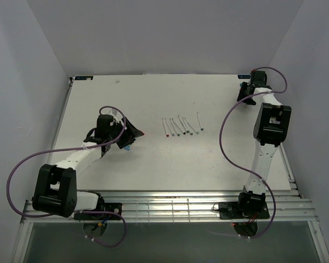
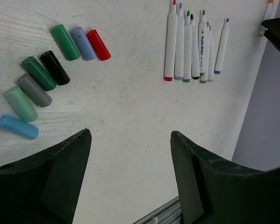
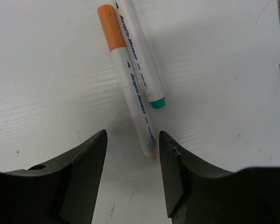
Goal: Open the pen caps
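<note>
The right gripper holds its jaws apart around the tail of a white pen, orange cap on its far end. Better clamp the barrel squarely, clear of the neighbouring pen, leaving the cap free for the open left gripper.

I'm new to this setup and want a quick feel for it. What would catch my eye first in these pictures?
A curved row of loose coloured caps lies at the left of the left wrist view, with a tidy row of uncapped pens upper right. In the right wrist view, one pen wears an orange cap, its other end showing between the right gripper's open fingers.
</note>
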Available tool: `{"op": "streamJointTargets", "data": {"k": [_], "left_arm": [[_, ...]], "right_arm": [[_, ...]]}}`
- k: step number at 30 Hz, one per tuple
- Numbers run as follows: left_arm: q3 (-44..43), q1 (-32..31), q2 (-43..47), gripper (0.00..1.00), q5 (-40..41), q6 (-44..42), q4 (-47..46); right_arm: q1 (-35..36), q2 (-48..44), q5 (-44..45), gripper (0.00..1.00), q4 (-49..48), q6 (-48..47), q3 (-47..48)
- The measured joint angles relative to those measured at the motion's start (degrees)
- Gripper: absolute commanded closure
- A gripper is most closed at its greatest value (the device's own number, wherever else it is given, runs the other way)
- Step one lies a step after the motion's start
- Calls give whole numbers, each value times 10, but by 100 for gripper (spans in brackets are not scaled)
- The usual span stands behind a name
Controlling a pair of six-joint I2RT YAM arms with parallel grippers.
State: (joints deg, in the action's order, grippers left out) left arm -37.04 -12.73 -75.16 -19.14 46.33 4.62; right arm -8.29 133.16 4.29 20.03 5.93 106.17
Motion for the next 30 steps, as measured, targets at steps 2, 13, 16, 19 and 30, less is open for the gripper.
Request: {"op": "streamJointTargets", "data": {"k": [2, 13, 16, 19, 30], "left_arm": [[0, 0, -3, 21, 0, 0, -2], [0, 0, -6, 21, 1, 0, -2], [0, 0, -5, 21, 3, 1, -2], [0, 0, -1, 22, 5, 1, 0], [-12, 0, 51, 22, 18, 2, 25]], "right_arm": [[0, 9, -3, 53, -1, -3, 10], [-4, 31, -49, 86, 1, -14, 39], [0, 38, -65, 92, 4, -21, 50], [10, 39, -87, 92, 4, -31, 52], [117, -18, -183, 92, -23, -47, -41]]}}
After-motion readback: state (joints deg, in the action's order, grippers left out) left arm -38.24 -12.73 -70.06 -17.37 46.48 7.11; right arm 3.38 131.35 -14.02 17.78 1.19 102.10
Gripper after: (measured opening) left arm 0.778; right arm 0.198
